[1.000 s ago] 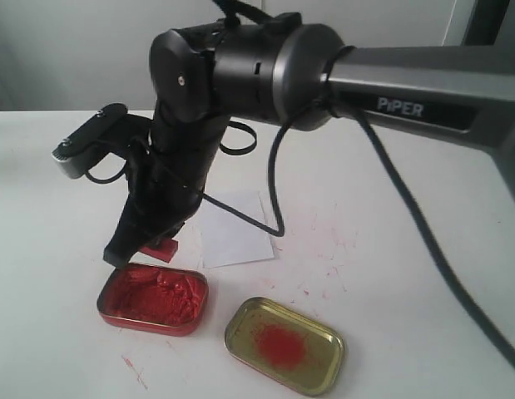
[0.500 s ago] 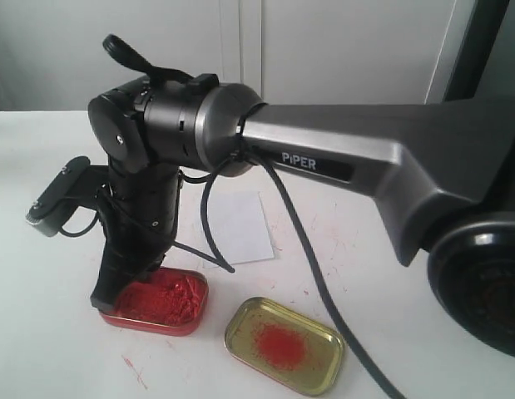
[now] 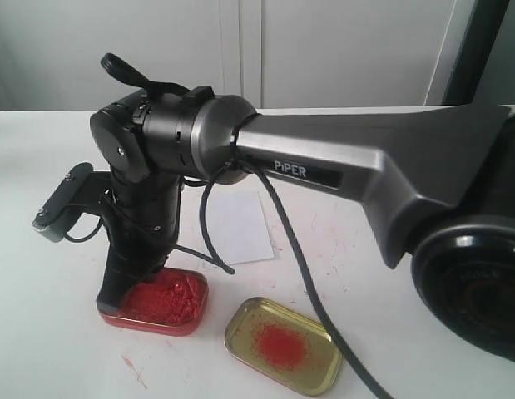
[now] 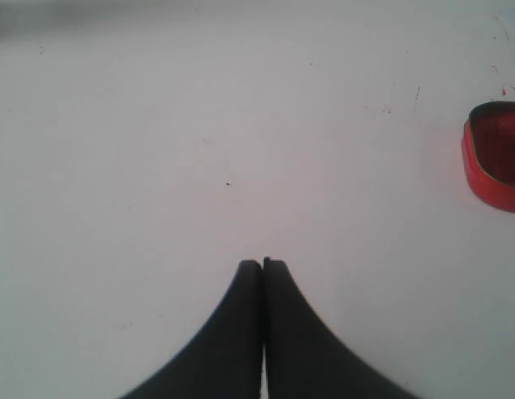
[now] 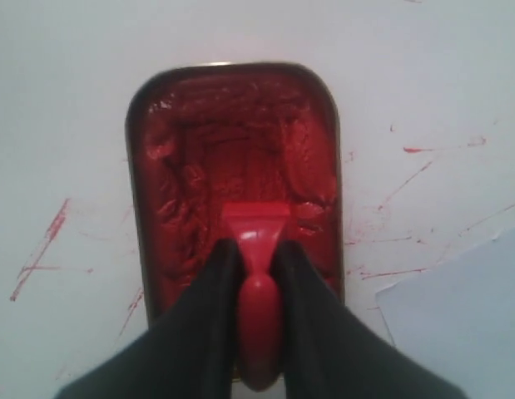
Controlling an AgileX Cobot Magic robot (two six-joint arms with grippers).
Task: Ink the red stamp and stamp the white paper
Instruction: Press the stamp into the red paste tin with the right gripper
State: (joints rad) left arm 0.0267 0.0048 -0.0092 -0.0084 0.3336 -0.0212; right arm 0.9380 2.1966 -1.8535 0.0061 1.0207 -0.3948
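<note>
White tabletop [image 3: 41, 332] flecked with red: right gripper [image 5: 257, 258] clamps the red stamp [image 5: 255, 233] by its knob, handle in line with the jaws, base ahead and down in the paste tin [image 3: 157, 326], white paper [image 3: 240, 229] just beyond that tin, left gripper [image 4: 262, 264] pinched together, empty, off to the tin's side.

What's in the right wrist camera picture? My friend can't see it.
A black end effector grips a red stamp by its handle, holding its square base over the red paste in an open tin. The tin sits on a white table streaked with red, beside a corner of white paper.
</note>
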